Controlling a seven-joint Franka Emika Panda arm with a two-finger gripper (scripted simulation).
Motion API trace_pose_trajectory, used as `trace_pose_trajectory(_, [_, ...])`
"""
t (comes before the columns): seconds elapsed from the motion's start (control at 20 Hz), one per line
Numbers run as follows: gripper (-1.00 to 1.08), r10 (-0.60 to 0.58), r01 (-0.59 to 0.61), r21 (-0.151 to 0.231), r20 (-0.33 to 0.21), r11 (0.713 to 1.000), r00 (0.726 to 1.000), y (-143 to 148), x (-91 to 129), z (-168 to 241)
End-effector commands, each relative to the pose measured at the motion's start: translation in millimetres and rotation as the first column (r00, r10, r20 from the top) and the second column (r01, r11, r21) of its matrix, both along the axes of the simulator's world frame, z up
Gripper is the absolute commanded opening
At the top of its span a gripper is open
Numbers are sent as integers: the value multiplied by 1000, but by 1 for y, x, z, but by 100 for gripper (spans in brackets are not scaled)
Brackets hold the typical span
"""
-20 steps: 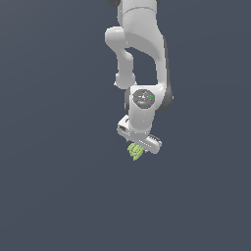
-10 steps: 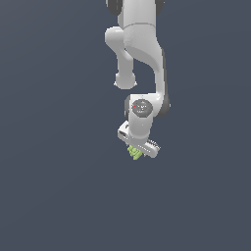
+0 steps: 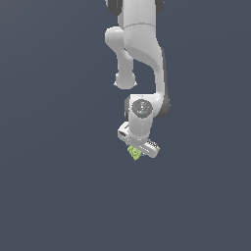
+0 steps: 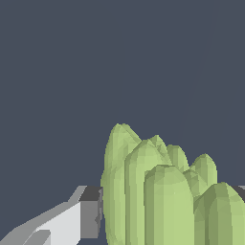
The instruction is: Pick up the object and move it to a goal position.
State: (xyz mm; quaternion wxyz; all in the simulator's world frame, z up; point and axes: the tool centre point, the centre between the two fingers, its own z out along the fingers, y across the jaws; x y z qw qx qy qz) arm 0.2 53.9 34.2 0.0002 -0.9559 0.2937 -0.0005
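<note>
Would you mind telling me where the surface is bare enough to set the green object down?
In the exterior view the dark surface shows nothing on either side of the arm or nearer the camera. The only crowding is at the gripper, shut on the light-green ridged object.

Sim scene, not a real room. Background was one flat dark grey-blue fill around the arm (image 3: 139, 59): no walls, furniture or floor edge, and no visible horizon. Arm was plain white, smooth shading, no cables or labels. The object (image 4: 158, 191) below the arm was faceted low-poly green, with flat polygon faces clear in the wrist view. No clutter, no texture anywhere.
</note>
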Motion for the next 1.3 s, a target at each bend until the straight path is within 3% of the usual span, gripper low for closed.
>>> trace_pose_trajectory(0.0, [-100, 2, -2, 0, -1, 1000, 1000, 1, 0, -2])
trace_pose_trajectory(0.65, [-100, 0, 0, 0, 1, 1000, 1000, 5, -7, 37])
trace_pose_trajectory(1.25, [-100, 1, -1, 0, 0, 1000, 1000, 20, -27, 150])
